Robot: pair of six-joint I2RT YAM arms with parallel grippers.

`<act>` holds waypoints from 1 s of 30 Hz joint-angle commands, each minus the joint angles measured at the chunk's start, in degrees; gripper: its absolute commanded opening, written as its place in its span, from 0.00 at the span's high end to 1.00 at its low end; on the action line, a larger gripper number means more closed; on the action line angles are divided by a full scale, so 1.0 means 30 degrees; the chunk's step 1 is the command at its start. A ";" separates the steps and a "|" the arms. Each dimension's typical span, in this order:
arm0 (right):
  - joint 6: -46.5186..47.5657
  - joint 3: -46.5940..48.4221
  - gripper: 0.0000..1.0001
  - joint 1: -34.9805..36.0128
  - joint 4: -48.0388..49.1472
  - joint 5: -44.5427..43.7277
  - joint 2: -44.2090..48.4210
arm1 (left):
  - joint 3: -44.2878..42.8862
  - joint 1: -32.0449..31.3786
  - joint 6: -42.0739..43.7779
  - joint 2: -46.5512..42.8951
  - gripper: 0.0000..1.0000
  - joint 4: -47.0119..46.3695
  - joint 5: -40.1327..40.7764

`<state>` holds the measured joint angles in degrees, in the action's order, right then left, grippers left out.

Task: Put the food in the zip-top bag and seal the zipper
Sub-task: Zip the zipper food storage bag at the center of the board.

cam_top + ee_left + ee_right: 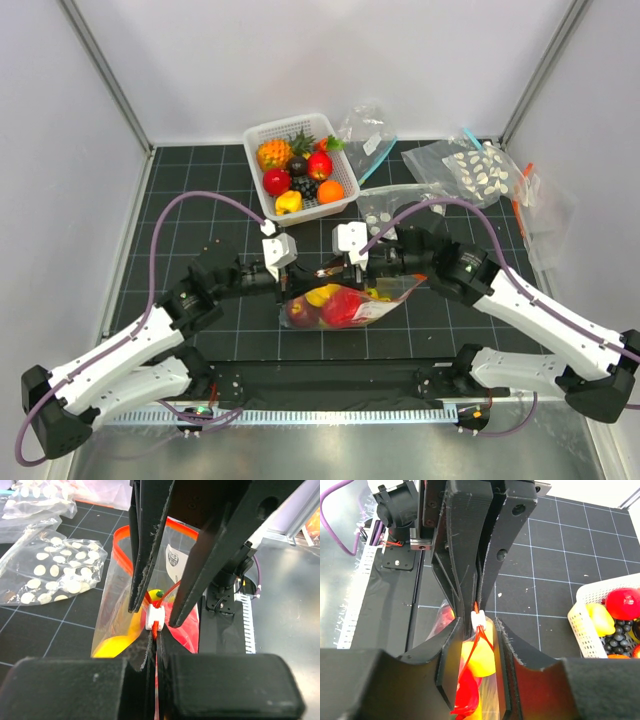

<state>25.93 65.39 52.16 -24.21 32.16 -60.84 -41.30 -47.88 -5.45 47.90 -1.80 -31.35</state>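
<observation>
Both arms meet over the middle of the black gridded table [200, 200].

- Task object: a clear crinkly plastic zip-top bag [117, 590] hangs above the table just below the two pincers, with its mouth up at them.
- Contents, overhead view: a yellow banana-like toy fruit [322, 295] and glossy red toy fruits [347, 308]. The count is not readable because the shapes overlap behind wrinkled film.
- Left pincer [155, 639]: fingers pressed together, pinching the thin orange-red zipper strip [116, 545] at the bag mouth. The strip runs down between the pads and is hidden from there on.
- Right pincer [478, 630]: fingers spread, one on each side of the strip. A small white plastic slider [155, 617] sits between its tips, with a gap on both sides in the left wrist view.
- The slider lies right at the tip of the left pincer. I cannot tell whether they touch.
- White rectangular label [175, 560] on the bag: partly covered by a right finger, print illegible.
- How much of the zipper is sealed cannot be made out, since the fingers block most of it.
- Far side of the table: a white slotted plastic basket [290, 122] holds more toy fruit.
- To the right of the basket lie clear bags of white discs [480, 170]. Their edges are hard to trace.
</observation>
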 commanded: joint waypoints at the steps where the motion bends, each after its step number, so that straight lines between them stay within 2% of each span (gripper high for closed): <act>1: -0.0177 0.0880 0.65 0.0103 0.0598 0.0207 -0.0257 | -0.1028 0.0022 0.0353 -0.0088 1.00 -0.0425 -0.0155; 5: -0.0324 0.0939 0.76 0.0132 0.0686 0.0149 -0.0404 | -0.1087 0.0021 0.0382 -0.0175 1.00 -0.0278 -0.0038; 9: -0.0353 0.0764 0.98 0.0161 0.0715 -0.0463 -0.0171 | -0.0825 0.0022 0.0412 -0.0555 1.00 -0.0189 0.0897; 13: -0.0470 0.0442 0.99 0.0132 0.0774 -0.1140 0.0181 | -0.0122 0.0022 0.0236 -0.1609 1.00 -0.0687 0.2245; 20: -0.1259 0.0032 0.99 0.0132 0.0656 -0.2896 0.0827 | 0.0728 0.0051 -0.0730 -0.3191 1.00 -0.0864 0.6697; 27: -0.2343 -0.0963 0.99 0.0103 0.0480 -0.4595 0.1586 | 0.0204 0.0110 -0.1667 -0.3106 1.00 -0.0340 0.9392; 30: -0.3251 -0.1988 0.99 0.0103 0.0860 -0.5704 0.2637 | -0.0439 0.0314 -0.2165 -0.3018 1.00 0.0538 1.1618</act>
<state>19.99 61.69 52.82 -20.43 20.99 -57.93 -39.18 -48.34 -10.33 39.64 0.10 -8.29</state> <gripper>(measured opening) 0.143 0.010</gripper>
